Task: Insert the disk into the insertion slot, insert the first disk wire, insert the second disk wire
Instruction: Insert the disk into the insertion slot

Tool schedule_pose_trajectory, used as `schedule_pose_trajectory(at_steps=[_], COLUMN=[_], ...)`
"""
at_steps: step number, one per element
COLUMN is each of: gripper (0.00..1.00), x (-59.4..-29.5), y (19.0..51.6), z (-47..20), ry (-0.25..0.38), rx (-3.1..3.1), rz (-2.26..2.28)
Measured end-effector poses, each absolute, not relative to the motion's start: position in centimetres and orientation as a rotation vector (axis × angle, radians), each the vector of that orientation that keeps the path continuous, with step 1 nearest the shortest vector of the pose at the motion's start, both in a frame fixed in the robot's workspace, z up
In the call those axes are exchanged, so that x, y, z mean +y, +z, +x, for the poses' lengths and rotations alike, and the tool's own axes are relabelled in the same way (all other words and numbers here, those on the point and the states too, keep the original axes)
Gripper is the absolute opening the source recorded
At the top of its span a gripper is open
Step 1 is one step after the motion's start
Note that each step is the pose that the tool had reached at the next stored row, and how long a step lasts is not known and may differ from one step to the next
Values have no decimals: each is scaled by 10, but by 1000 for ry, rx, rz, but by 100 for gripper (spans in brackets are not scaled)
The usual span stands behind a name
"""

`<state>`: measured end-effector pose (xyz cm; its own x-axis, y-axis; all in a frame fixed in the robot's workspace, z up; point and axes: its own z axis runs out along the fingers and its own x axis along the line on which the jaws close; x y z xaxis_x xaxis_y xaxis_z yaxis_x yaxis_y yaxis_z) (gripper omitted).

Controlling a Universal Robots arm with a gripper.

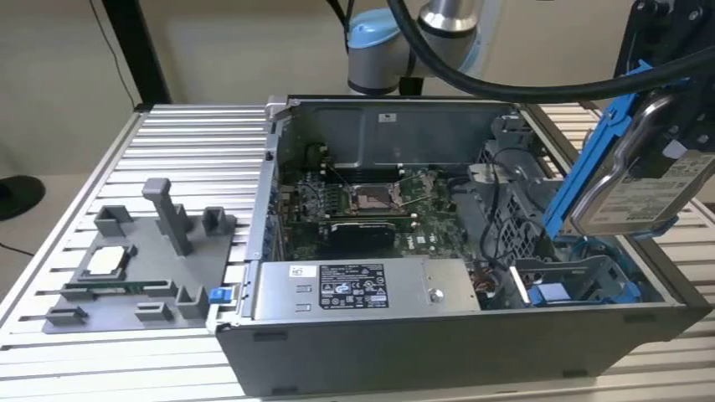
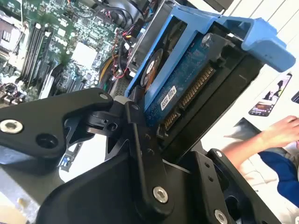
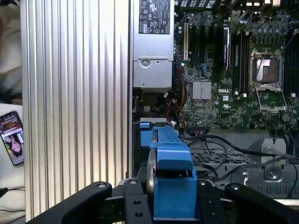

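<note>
My gripper (image 1: 668, 126) is shut on the disk (image 1: 642, 180), a silver-grey drive in a bright blue frame. It holds the disk tilted on edge above the case's corner on the exterior view's right. Directly below sits the insertion slot (image 1: 581, 280), a grey metal bay with blue tabs; the disk hangs clear of it. In the second wrist view the disk (image 2: 187, 79) shows its connector edge between the black fingers (image 2: 140, 140). In the first wrist view the blue frame (image 3: 173, 182) is clamped in the gripper (image 3: 173, 207), with the slot's blue tab (image 3: 156, 135) beyond. Black cables (image 3: 219, 144) lie beside the bay.
The open computer case holds a motherboard (image 1: 357, 201) and a grey power-supply box (image 1: 357, 289) with a sticker. A grey fixture (image 1: 146, 260) stands on the ribbed table at the exterior view's left. A person's arm (image 2: 261, 140) and a phone (image 3: 13, 137) lie beside the table.
</note>
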<state>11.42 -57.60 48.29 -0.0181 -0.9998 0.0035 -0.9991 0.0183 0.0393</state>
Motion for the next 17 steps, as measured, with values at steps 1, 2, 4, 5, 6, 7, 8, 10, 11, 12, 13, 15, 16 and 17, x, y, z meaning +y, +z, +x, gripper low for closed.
schedule_pose_trajectory(at_steps=[1, 2, 4, 5, 6, 7, 8, 10, 11, 12, 13, 15, 16, 17], gripper=[0, 0, 0, 0, 0, 0, 0, 0, 0, 0, 0, 0, 0, 0], x=[-577, -578, -580, -581, -581, -582, -582, -582, -582, -582, -583, -583, -583, -583], y=[482, 481, 478, 476, 474, 472, 470, 467, 465, 463, 461, 458, 456, 454], z=[114, 114, 114, 114, 114, 114, 114, 114, 114, 114, 114, 114, 114, 114], ry=[-40, -40, -40, -41, -40, -41, -41, -41, -41, -42, -43, -43, -44, -44], rx=[-2220, -2220, -2220, -2221, -2222, -2223, -2224, -2227, -2228, -2230, -2232, -2235, -2236, -2238], rz=[2180, 2180, 2180, 2179, 2178, 2177, 2176, 2174, 2173, 2172, 2170, 2168, 2167, 2166])
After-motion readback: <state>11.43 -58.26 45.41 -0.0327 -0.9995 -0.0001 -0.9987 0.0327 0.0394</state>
